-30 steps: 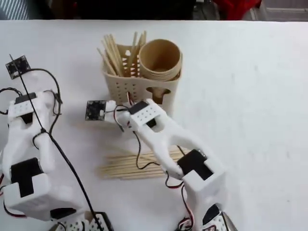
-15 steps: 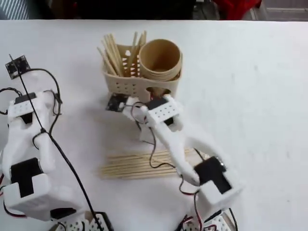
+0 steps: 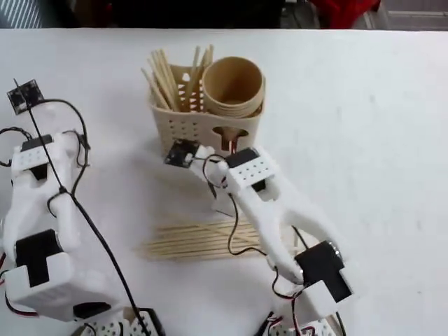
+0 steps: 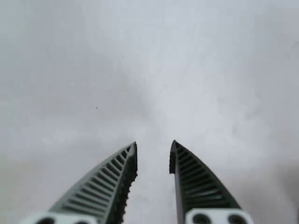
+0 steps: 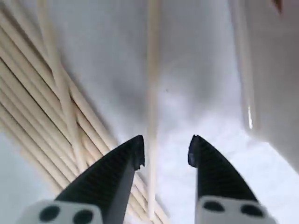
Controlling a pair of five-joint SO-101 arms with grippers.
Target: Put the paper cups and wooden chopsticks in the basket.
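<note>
The loose wooden chopsticks (image 3: 189, 241) lie flat in a bundle on the tabletop (image 3: 364, 140), on the near side of the basket (image 3: 183, 126). Their long axis runs roughly parallel to the basket's front wall. One single chopstick (image 5: 152, 84) lies apart from the bundle at an angle to it, in the strip of bare surface between bundle and basket. In the right wrist view this stick runs straight away from the right tool (image 5: 166, 151). It passes through the gap between the jaws, close to one fingertip, so the jaws would close across it rather than along it.

The right tool is moderately open and holds nothing. It hangs over that strip, with the bundle to one side and the basket wall to the other. I judge the right arm far the nearer for this pick, and a short drop should bring the jaws around the stick.

The left tool (image 4: 153, 149) has its jaws a narrow gap apart and is empty. It sits over bare tabletop, well away from the bundle.

In the basket, the paper cups (image 3: 233, 87) are nested beside a sheaf of upright chopsticks (image 3: 164, 77).
</note>
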